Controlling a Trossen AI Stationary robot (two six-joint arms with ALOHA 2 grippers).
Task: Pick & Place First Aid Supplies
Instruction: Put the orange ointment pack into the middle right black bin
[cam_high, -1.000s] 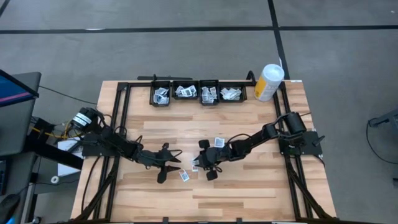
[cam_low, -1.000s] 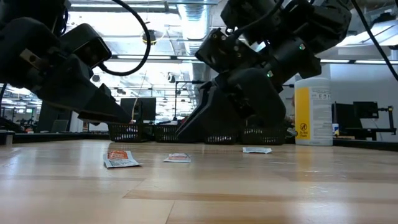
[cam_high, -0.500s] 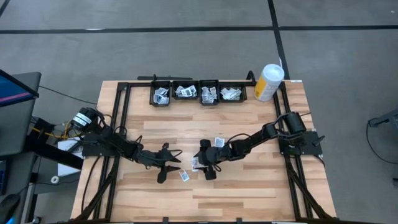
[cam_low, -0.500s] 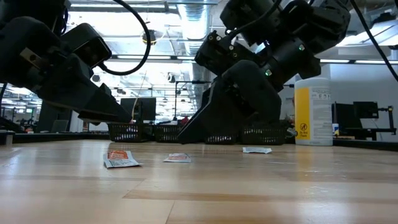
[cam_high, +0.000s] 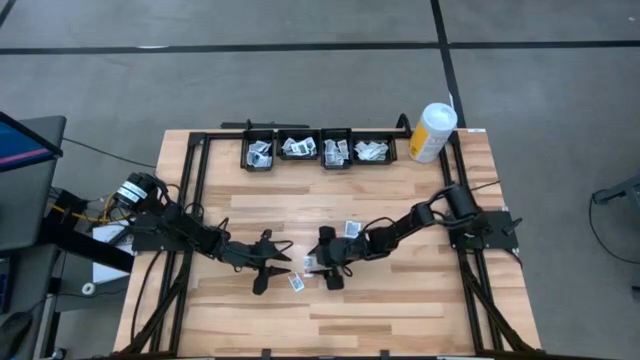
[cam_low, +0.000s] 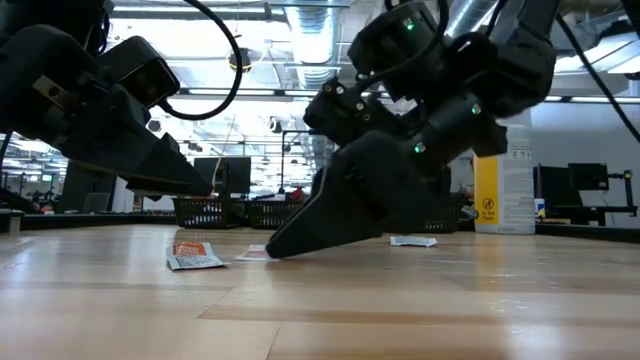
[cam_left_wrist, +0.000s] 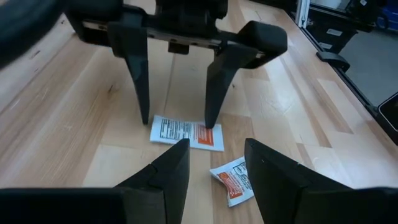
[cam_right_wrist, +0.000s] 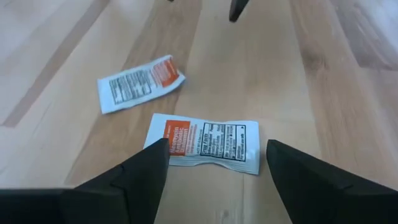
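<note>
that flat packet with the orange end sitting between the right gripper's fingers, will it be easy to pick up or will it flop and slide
The packet looks thin and lies flat on the wooden table, so it is probably light and may slide when nudged. Its wrinkled edges suggest soft foil or paper, likely to bend. The right gripper is open astride it, so the fingers may have to scrape under its edges.

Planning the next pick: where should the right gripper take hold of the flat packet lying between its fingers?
Probably across the packet's short width, near its middle, coming straight down. It lies flat on the table, so no edge is raised. The right gripper is open with a finger outside each end, so turning the wrist first may help.
</note>
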